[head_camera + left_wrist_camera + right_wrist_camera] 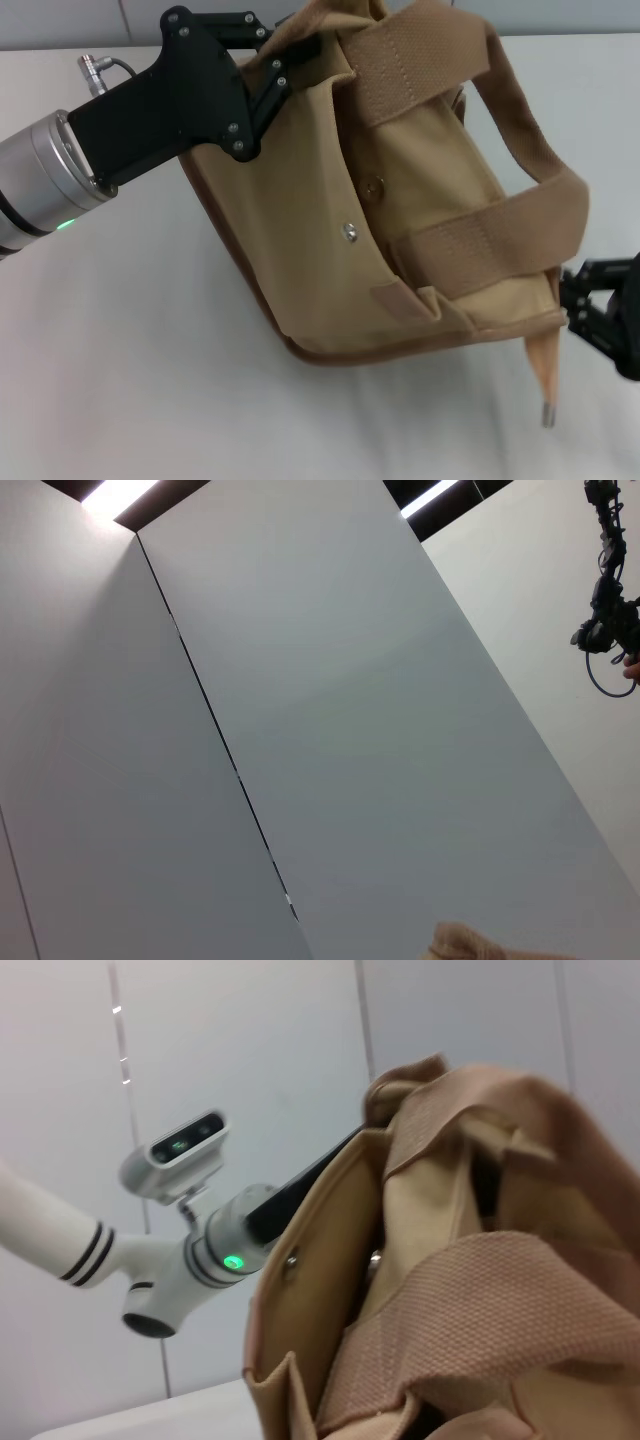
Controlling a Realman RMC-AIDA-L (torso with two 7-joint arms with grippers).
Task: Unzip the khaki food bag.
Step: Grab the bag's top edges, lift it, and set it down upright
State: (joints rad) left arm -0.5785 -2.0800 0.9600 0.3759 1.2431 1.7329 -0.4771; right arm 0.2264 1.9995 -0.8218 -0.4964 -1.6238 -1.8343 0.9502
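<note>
1. The bag (400, 200) is hanging tilted over the table (150, 380), its pocket side facing up and its base toward the robot.
2. The left gripper (290, 60) is clenching the bag's far top corner, probably anchoring that end so the zipper can be drawn against tension.
3. The right gripper (585, 305) is sitting at the bag's opposite corner, just beside a tan strap with a metal tip (545, 380) hanging there; it seems placed to pull along the opening.
4. Whether the right fingers are gripping anything I cannot tell, since they are partly cut off at the frame edge.
5. The zipper itself is not showing in any view; the handles (480, 245) are covering the opening.
6. The left wrist view is giving mostly wall panels and a scrap of fabric.
</note>
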